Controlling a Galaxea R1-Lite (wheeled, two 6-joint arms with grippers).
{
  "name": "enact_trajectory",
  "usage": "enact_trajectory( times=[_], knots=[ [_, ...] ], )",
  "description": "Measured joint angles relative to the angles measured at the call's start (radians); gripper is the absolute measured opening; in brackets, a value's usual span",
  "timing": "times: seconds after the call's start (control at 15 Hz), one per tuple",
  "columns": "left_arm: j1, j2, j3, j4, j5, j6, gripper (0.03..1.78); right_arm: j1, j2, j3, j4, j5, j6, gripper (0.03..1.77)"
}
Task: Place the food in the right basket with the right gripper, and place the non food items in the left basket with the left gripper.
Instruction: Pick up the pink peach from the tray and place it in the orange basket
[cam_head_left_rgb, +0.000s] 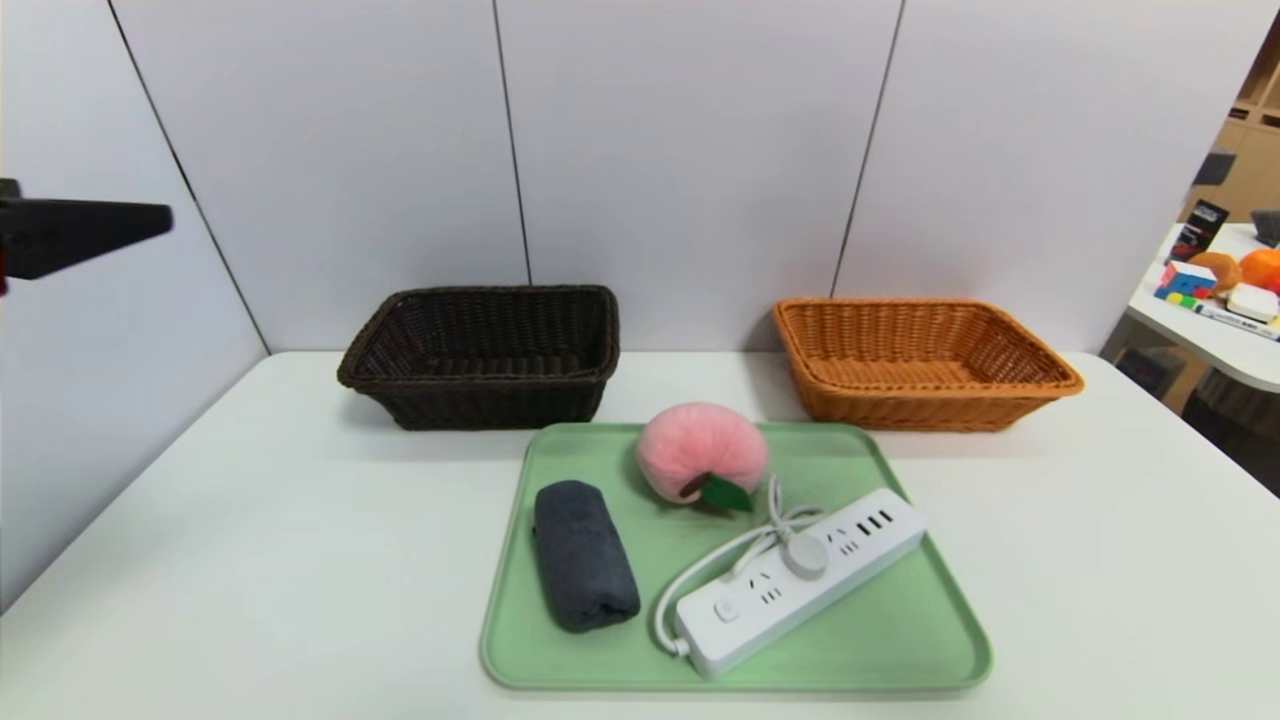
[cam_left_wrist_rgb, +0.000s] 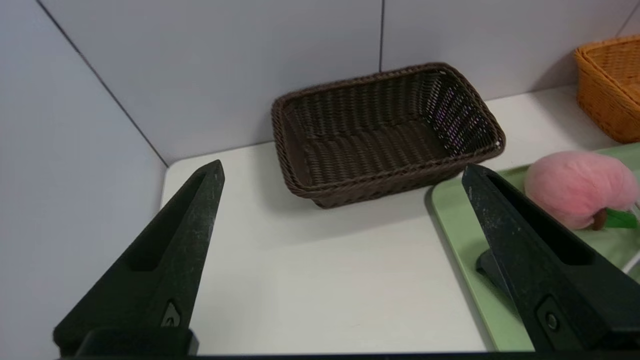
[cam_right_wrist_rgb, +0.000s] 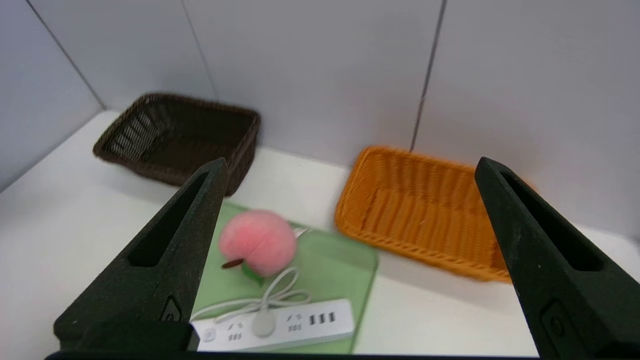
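A pink plush peach (cam_head_left_rgb: 700, 450) with a green leaf lies at the back of a green tray (cam_head_left_rgb: 900, 650). On the same tray are a rolled dark grey towel (cam_head_left_rgb: 583, 555) and a white power strip (cam_head_left_rgb: 800, 580) with its coiled cord. Behind the tray stand the dark brown left basket (cam_head_left_rgb: 480, 355) and the orange-tan right basket (cam_head_left_rgb: 920, 360), both empty. My left gripper (cam_left_wrist_rgb: 342, 169) hovers open, high to the left of the tray, facing the dark basket (cam_left_wrist_rgb: 385, 135). My right gripper (cam_right_wrist_rgb: 351, 164) is open and raised, looking down on the peach (cam_right_wrist_rgb: 257, 242) and the orange basket (cam_right_wrist_rgb: 425, 210); the head view does not show it.
White wall panels close off the table at the back and the left. Bare white tabletop lies on both sides of the tray. A second table (cam_head_left_rgb: 1200, 330) with small toys stands off to the far right.
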Motion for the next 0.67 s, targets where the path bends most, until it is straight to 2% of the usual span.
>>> enact_trajectory(
  times=[0.13, 0.27, 0.4, 0.53, 0.67],
  knots=[
    [-0.062, 0.061, -0.006, 0.003, 0.048, -0.017, 1.69, 0.105, 0.141, -0.092, 0.074, -0.066, 0.082, 1.70],
    [-0.136, 0.109, -0.007, 0.002, 0.107, -0.047, 1.69, 0.197, 0.256, -0.145, 0.091, -0.133, 0.176, 1.70],
    [-0.210, 0.147, -0.001, 0.002, 0.169, -0.080, 1.69, 0.254, 0.340, -0.163, 0.106, -0.161, 0.236, 1.70],
    [-0.236, 0.170, 0.014, -0.003, 0.180, -0.101, 1.69, 0.298, 0.400, -0.169, 0.156, -0.173, 0.277, 1.70],
    [-0.241, 0.179, 0.035, -0.006, 0.179, -0.111, 1.69, 0.328, 0.445, -0.184, 0.189, -0.175, 0.360, 1.70]
  ],
)
